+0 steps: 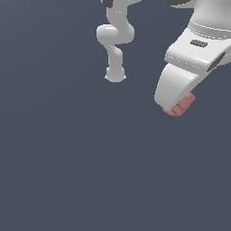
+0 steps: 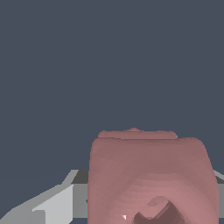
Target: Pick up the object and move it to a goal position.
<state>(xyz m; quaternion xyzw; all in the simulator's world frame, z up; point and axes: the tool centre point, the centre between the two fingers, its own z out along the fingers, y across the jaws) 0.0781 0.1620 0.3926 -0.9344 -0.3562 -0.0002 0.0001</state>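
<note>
The object is a small pinkish-red block (image 1: pixel 182 106). In the exterior view it sticks out below the white hand (image 1: pixel 173 85) of my arm (image 1: pixel 178 107) at the upper right, lifted off the dark floor. In the wrist view the block (image 2: pixel 148 170) fills the lower middle, with a hollow ring-like mark on its near face, and grey fingers (image 2: pixel 57 203) flank it on both sides. The gripper is shut on the block.
The arm's white links and base (image 1: pixel 115 49) stand at the top middle of the exterior view. The plain dark grey floor (image 1: pixel 67 158) spreads all around. No goal marker shows.
</note>
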